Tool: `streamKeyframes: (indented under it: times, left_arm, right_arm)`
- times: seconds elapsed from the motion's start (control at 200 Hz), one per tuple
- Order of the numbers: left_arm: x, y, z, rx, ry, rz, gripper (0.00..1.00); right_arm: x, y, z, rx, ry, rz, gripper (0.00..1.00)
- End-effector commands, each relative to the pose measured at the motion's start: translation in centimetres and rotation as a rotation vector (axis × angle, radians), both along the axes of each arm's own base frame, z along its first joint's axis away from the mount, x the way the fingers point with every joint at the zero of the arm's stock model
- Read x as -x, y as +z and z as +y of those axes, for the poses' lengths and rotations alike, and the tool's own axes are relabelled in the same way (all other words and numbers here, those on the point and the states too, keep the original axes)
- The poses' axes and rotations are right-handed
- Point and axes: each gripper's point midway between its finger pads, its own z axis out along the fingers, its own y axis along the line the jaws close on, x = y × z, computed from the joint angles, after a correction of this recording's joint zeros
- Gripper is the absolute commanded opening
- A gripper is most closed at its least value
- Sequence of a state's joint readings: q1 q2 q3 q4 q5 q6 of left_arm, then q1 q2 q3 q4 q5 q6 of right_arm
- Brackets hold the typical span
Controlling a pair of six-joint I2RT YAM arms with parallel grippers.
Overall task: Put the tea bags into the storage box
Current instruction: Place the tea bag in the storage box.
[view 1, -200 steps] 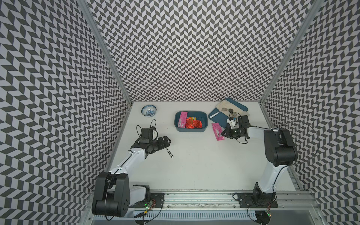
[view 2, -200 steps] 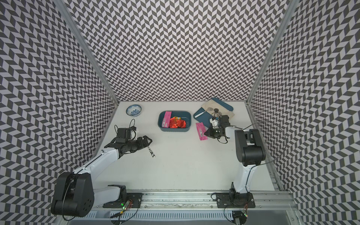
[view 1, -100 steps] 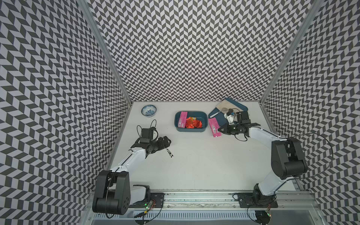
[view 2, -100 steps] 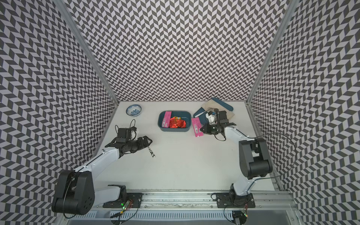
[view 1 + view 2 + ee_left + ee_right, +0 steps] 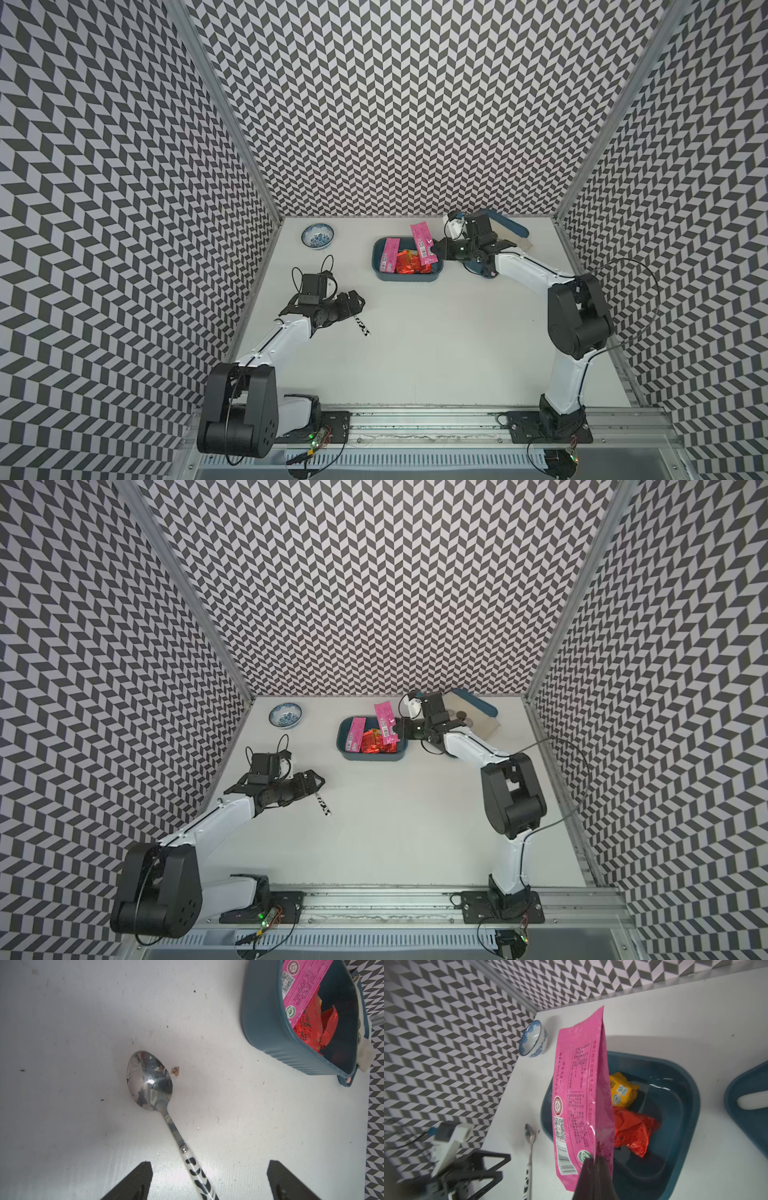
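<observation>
Boxed: a pink sachet (image 5: 390, 254), a yellow sachet (image 5: 622, 1089) and red foil sachets (image 5: 409, 264) lie in the storage box (image 5: 405, 277) below our right gripper (image 5: 593, 1160).
Grip: our jaws press together on one end of the last pink sachet (image 5: 581, 1095).
Remaining: we judge only its release.

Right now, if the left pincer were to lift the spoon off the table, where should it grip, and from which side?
Best bet: the black-and-white handle, from straight above, fingers closing across it. The spoon lies flat, and that thin, straight handle sits between the open left pincer's fingers; its rounded, shiny bowl would likely slip.
</observation>
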State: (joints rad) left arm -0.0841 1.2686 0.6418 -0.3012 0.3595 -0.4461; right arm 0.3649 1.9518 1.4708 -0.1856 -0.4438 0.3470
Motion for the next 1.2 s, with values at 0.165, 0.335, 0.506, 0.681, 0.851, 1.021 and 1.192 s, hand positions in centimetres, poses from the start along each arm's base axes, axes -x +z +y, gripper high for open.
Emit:
streamKeyframes:
  times: [0.165,0.335,0.506,0.681,0.851,1.021,1.192]
  left_arm:
    - [-0.4,1.2,0.3,-0.001,0.014,-0.044,0.92]
    - [-0.4,1.2,0.5,-0.012,0.019,-0.049,0.92]
    - [-0.9,1.8,0.6,-0.014,0.026,-0.064,0.92]
    - [-1.7,2.5,0.8,-0.022,0.041,-0.089,0.92]
    - [-2.7,2.6,1.5,-0.058,0.071,-0.109,0.92]
    - [-4.7,3.6,2.6,-0.119,0.11,-0.148,0.92]
    - [-6.7,4.8,3.9,-0.186,0.152,-0.2,0.92]
  right_arm:
    - [-4.4,-1.3,-0.7,0.058,-0.075,-0.078,0.0]
    - [-3.6,-4.5,0.1,0.087,-0.034,0.011,0.0]
    - [-1.9,-6.4,-0.4,0.096,-0.042,0.058,0.0]
    - [0.2,-7.2,-0.9,0.106,-0.037,0.061,0.02]
    - [0.5,-5.8,-2.2,0.155,-0.08,0.011,0.46]
    - [-0.8,1.3,-2.7,0.147,-0.115,-0.157,0.53]
    - [-1.3,5.8,-3.5,0.125,-0.159,-0.241,0.53]
